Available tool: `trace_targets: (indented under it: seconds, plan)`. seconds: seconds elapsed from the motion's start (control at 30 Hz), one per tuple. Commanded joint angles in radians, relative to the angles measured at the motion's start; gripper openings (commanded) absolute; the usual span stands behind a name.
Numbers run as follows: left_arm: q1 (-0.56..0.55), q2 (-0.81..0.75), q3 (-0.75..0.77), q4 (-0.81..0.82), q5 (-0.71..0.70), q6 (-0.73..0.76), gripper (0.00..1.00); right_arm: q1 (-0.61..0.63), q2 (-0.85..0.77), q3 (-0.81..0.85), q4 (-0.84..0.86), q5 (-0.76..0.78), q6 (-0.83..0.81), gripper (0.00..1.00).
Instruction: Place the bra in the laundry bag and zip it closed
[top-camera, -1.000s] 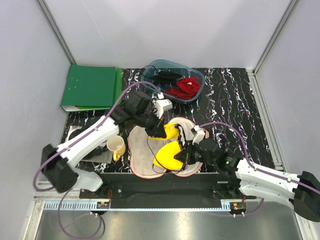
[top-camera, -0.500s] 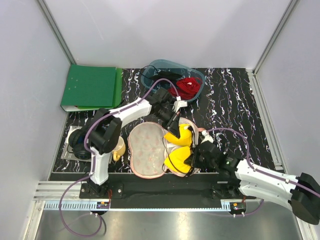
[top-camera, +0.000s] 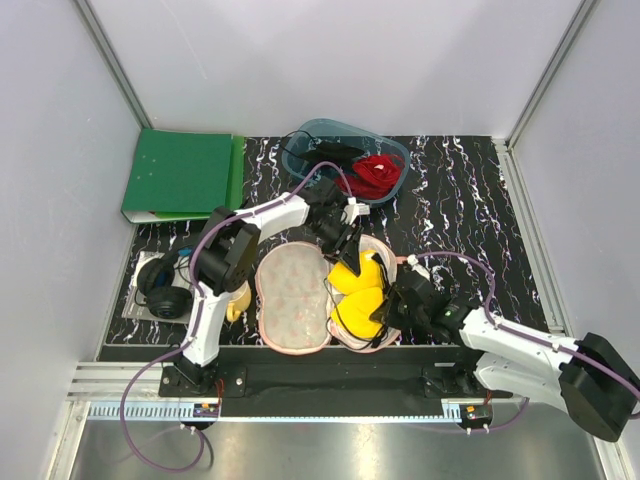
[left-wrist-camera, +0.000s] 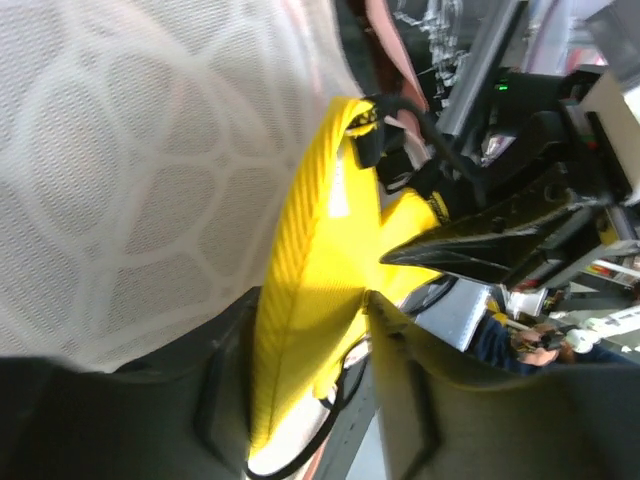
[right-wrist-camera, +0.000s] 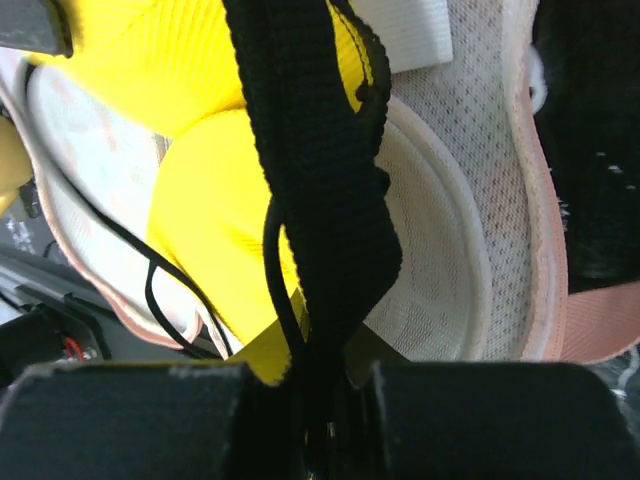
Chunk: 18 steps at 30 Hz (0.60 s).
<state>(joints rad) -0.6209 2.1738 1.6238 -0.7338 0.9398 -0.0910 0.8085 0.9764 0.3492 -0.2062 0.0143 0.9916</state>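
Observation:
The laundry bag (top-camera: 290, 300) lies open near the front edge, its two round halves side by side. The yellow bra (top-camera: 358, 290) sits in the right half, its cups bunched together. My left gripper (top-camera: 343, 243) is at the bra's far edge. In the left wrist view its jaws (left-wrist-camera: 312, 305) stand open, with the bra's padded edge (left-wrist-camera: 310, 200) between them over the pale lining (left-wrist-camera: 120, 180). My right gripper (top-camera: 392, 305) is at the bra's near right side. It (right-wrist-camera: 312, 375) is shut on the bra's black strap (right-wrist-camera: 310, 130) above the bag's lining (right-wrist-camera: 450, 240).
A blue-grey tub (top-camera: 395, 150) at the back holds a red garment (top-camera: 375, 172) and a black garment (top-camera: 330, 152). A green binder (top-camera: 180, 175) lies back left. Headphones (top-camera: 160, 285) and a yellow mug (top-camera: 237, 300) sit left of the bag.
The bra has moved right, from across both halves into the bag's right half, and the left half now lies bare. My left jaws have parted from their grip on the bra.

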Motion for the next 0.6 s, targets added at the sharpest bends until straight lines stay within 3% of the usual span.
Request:
trace_targets:
  seconds: [0.0,0.1,0.13,0.2,0.37,0.4,0.5,0.57]
  plan:
    - [0.003,-0.035,0.05,-0.026,-0.117,-0.009,0.63,-0.008,0.024,-0.015,0.105,-0.065,0.091,0.16]
    - [0.003,-0.086,0.059,-0.045,-0.245,-0.016,0.7,-0.008,0.018,-0.012,0.114,-0.082,0.099,0.37]
    - [0.003,-0.119,0.068,-0.061,-0.277,-0.013,0.91,-0.006,0.009,-0.003,0.076,-0.082,0.09,0.44]
    - [-0.005,-0.155,0.11,-0.122,-0.395,-0.003,0.99,-0.008,-0.018,0.03,0.016,-0.08,0.064,0.64]
    - [-0.02,-0.346,0.064,-0.168,-0.73,-0.015,0.99,-0.009,-0.089,0.134,-0.231,-0.004,0.013,0.88]
    - [-0.022,-0.386,0.026,-0.156,-0.754,-0.035,0.99,-0.009,-0.103,0.148,-0.266,0.019,0.01,0.98]
    - [-0.023,-0.592,-0.187,-0.06,-0.753,-0.097,0.92,-0.009,-0.163,0.189,-0.381,0.088,0.015,1.0]
    - [-0.025,-0.758,-0.384,0.056,-0.627,-0.134,0.84,-0.009,-0.195,0.206,-0.426,0.111,0.018,1.0]
